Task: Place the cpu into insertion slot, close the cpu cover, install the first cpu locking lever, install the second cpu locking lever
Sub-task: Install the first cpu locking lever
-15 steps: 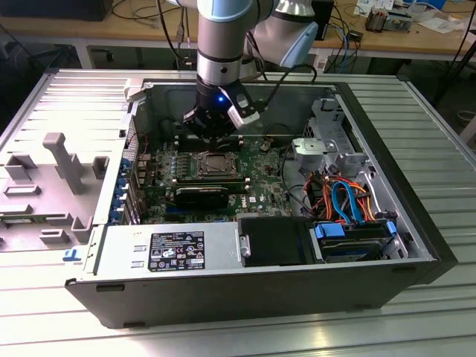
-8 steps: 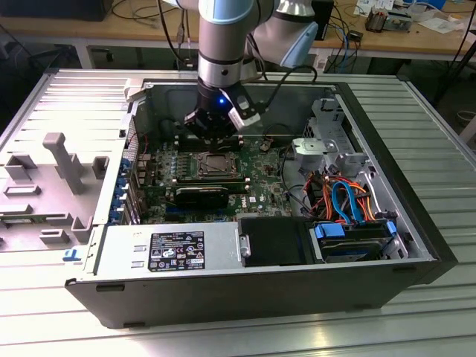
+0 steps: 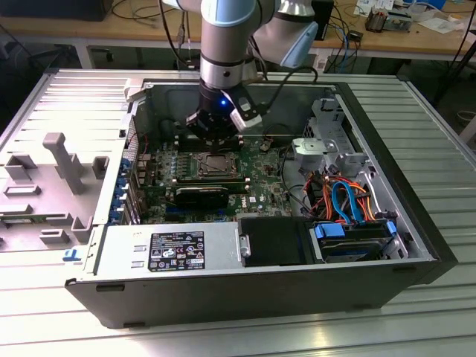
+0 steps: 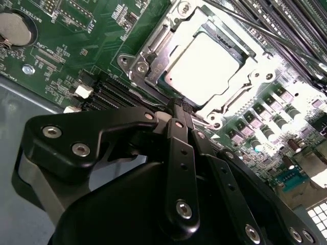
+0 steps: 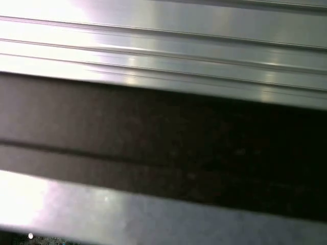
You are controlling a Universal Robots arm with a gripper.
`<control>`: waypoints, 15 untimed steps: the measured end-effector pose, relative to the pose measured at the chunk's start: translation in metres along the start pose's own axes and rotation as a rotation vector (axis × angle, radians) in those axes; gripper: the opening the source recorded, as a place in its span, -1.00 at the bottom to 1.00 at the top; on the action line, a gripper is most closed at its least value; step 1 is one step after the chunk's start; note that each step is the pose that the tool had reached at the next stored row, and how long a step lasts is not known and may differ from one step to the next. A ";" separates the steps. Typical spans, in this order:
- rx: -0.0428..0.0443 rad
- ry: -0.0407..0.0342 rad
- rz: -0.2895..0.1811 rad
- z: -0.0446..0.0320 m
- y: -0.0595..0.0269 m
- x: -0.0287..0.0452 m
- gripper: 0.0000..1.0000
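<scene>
Black linkage of the pincer (image 4: 177,107) crowds the near part of the second wrist view. It is drawn together to a narrow point with nothing visibly clamped in it. Its tip sits at one edge of the socket (image 4: 130,62); whether it touches, I cannot tell.

Just past it the cpu (image 4: 204,69) lies flat in the socket on the green motherboard (image 4: 76,41), dull metal top facing up out of the open computer case (image 3: 223,294). The cpu cover (image 4: 156,41) appears to lie down flat around it, with the chip showing through its window. In the exterior view the case rests on its side in the middle of the ribbed counter (image 3: 424,320), and the socket sits mid-board, nearer the case's far wall than its near one.

The chip is near square, so it has no real long axis; its sides run parallel to the board's edges. I judge it light, stiff, smooth-topped and fragile underneath, best held by two opposite edges. The cover looks like thin springy sheet, best pressed on its frame.
</scene>
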State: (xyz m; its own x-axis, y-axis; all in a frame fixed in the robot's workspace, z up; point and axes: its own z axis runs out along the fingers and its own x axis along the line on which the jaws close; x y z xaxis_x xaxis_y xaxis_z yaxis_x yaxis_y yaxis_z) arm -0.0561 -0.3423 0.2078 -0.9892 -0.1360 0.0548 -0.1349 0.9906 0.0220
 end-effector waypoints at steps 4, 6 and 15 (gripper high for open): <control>0.0001 0.0000 0.000 0.0010 -0.0009 -0.0061 -0.79; 0.0000 0.0000 0.000 0.0014 -0.0013 -0.0091 -0.79; 0.0006 0.0001 0.000 0.0020 -0.0038 -0.0182 -0.79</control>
State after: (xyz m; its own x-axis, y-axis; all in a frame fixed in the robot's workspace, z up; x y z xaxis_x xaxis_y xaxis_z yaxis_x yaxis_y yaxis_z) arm -0.0376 -0.3435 0.2047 -0.9892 -0.1361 0.0549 -0.1352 0.9906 0.0214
